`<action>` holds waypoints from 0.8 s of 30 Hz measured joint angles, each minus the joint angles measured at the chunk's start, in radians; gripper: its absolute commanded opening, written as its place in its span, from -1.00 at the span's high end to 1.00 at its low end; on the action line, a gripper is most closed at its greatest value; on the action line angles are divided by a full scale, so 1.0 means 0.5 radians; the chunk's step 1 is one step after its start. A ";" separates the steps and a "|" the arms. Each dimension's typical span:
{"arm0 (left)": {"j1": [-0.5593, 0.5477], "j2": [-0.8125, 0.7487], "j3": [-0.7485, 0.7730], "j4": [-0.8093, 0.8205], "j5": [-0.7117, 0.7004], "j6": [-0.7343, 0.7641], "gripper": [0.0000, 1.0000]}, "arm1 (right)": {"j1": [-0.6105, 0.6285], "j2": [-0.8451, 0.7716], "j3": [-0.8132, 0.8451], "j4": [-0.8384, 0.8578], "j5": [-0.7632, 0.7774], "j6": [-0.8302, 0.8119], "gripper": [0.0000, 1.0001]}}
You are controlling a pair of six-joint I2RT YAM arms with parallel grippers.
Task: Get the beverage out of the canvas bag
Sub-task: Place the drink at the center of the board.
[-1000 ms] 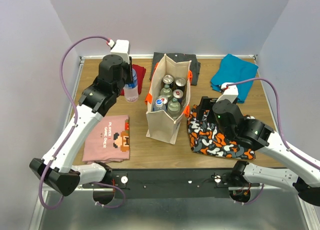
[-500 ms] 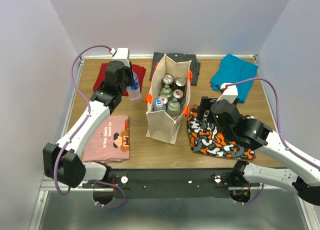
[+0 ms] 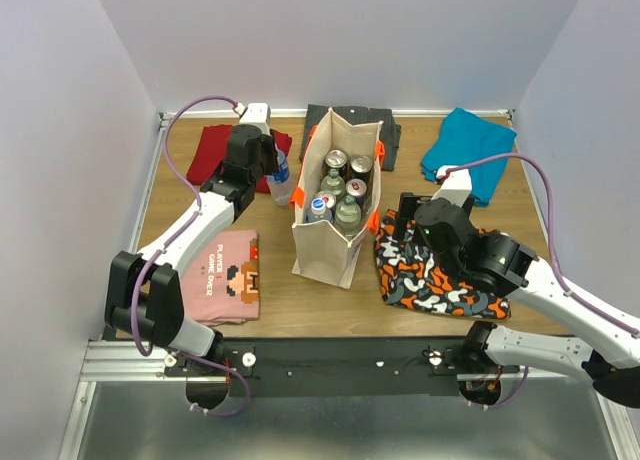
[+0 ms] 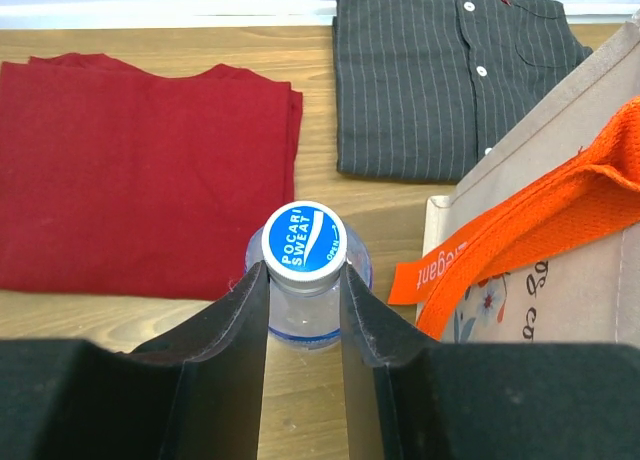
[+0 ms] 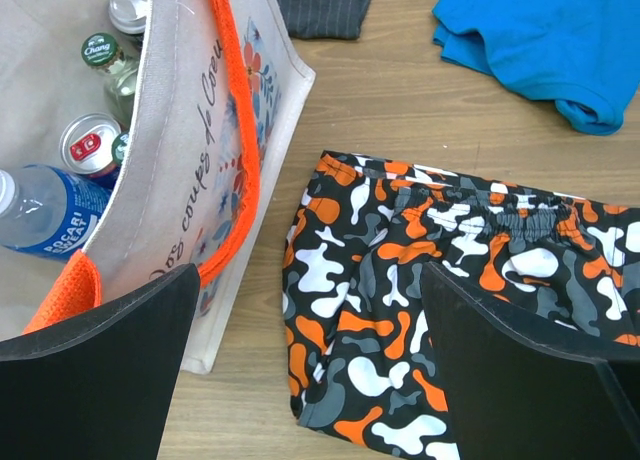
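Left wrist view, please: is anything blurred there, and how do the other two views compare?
Left wrist: bottle sharp, cap lettering legible; left fingers dark, soft-edged. Right wrist: bag print readable, right fingers featureless black. Top external: even light, no glare.

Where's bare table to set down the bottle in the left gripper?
Bare wood lies between the beige canvas bag and the pink printed T-shirt, and at the back between the grey striped shirt and blue T-shirt. Right of the bag is crowded by orange camouflage shorts.

bottle (image 4: 305,242) left of canvas bag (image 3: 328,250), cans (image 3: 347,187) inside
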 measured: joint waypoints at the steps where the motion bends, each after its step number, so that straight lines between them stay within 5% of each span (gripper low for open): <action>1: 0.001 0.011 -0.002 0.010 0.009 -0.002 1.00 | 0.000 0.000 0.000 -0.002 0.005 0.000 -1.00; 19: 0.002 0.121 -0.031 0.196 0.069 -0.022 0.99 | 0.000 0.000 0.000 -0.008 0.030 0.004 -1.00; 22: 0.001 0.121 -0.031 0.197 0.089 -0.022 0.27 | 0.000 0.000 0.000 -0.008 0.030 0.004 -1.00; 24: 0.001 0.121 -0.031 0.198 0.096 -0.022 0.11 | 0.000 0.000 0.000 -0.007 0.030 0.003 -1.00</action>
